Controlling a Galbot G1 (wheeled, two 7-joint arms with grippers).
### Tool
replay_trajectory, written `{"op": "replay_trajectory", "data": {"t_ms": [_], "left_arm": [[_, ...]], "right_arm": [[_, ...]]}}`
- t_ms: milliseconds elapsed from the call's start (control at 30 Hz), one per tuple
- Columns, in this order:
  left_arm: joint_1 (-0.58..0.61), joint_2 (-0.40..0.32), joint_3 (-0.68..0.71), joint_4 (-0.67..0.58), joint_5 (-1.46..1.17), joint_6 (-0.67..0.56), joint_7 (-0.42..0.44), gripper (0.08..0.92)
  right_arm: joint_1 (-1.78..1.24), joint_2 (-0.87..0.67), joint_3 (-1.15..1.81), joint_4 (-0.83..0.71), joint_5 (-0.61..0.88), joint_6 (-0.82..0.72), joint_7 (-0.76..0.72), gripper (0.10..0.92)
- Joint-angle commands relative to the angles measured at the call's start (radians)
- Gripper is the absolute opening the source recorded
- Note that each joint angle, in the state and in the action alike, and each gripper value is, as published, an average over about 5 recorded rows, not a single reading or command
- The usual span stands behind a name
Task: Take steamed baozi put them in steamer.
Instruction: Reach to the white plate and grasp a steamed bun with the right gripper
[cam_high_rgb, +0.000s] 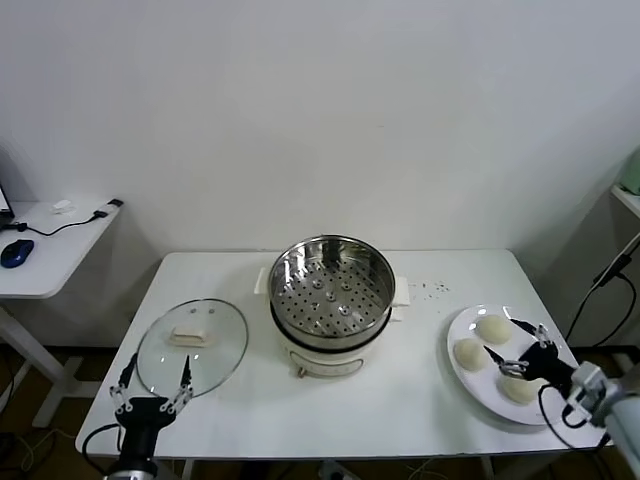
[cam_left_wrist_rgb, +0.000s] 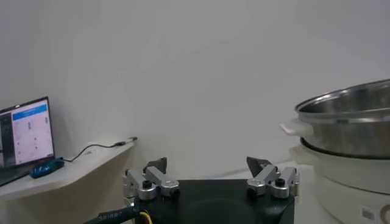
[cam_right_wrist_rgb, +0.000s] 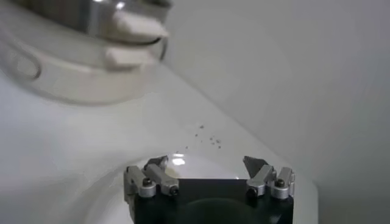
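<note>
The steamer, a shiny perforated steel basket on a cream pot base, stands mid-table with nothing in it; the left wrist view shows it side-on. Three steamed baozi lie on a white plate at the right. My right gripper hovers open just above the plate, between the buns, holding nothing; its own view shows it over the plate's rim. At the front left, my left gripper stands open and empty by the near edge of the glass lid.
The glass lid with its cream handle lies flat left of the steamer. Dark specks dot the table right of the pot. A side desk with a blue mouse and a lit screen stands at the far left.
</note>
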Motion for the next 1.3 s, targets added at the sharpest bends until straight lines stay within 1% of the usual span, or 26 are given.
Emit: {"op": "replay_trajectory", "data": {"t_ms": [33, 100, 233, 400, 567, 767, 867, 1300], "left_arm": [[-0.013, 0.000, -0.008, 0.008, -0.008, -0.006, -0.003, 0.823], [-0.020, 0.000, -0.011, 0.008, -0.011, 0.000, -0.002, 0.823], [-0.032, 0.001, -0.013, 0.012, -0.018, 0.015, -0.001, 0.823], [-0.039, 0.002, -0.019, 0.018, -0.018, 0.025, 0.000, 0.823], [-0.033, 0.003, -0.027, 0.021, -0.018, 0.029, 0.000, 0.823], [-0.026, 0.005, -0.031, 0.029, -0.018, 0.026, 0.000, 0.823], [-0.023, 0.006, -0.033, 0.034, -0.018, 0.025, 0.000, 0.823], [-0.022, 0.011, -0.042, 0.048, -0.017, 0.023, 0.000, 0.823]], "right_arm": [[0.602, -0.319, -0.617, -0.272, -0.186, 0.041, -0.311, 0.823], [0.696, -0.310, -0.718, -0.312, -0.200, 0.049, -0.331, 0.823], [0.900, -0.229, -0.933, -0.422, -0.242, 0.075, -0.365, 0.823], [1.170, -0.076, -1.218, -0.558, -0.243, 0.090, -0.383, 0.823], [1.289, 0.062, -1.391, -0.651, -0.215, 0.093, -0.393, 0.823], [1.306, 0.161, -1.439, -0.725, -0.193, 0.087, -0.389, 0.823], [1.290, 0.185, -1.434, -0.750, -0.198, 0.087, -0.385, 0.823], [1.190, 0.202, -1.369, -0.769, -0.223, 0.071, -0.384, 0.823]]}}
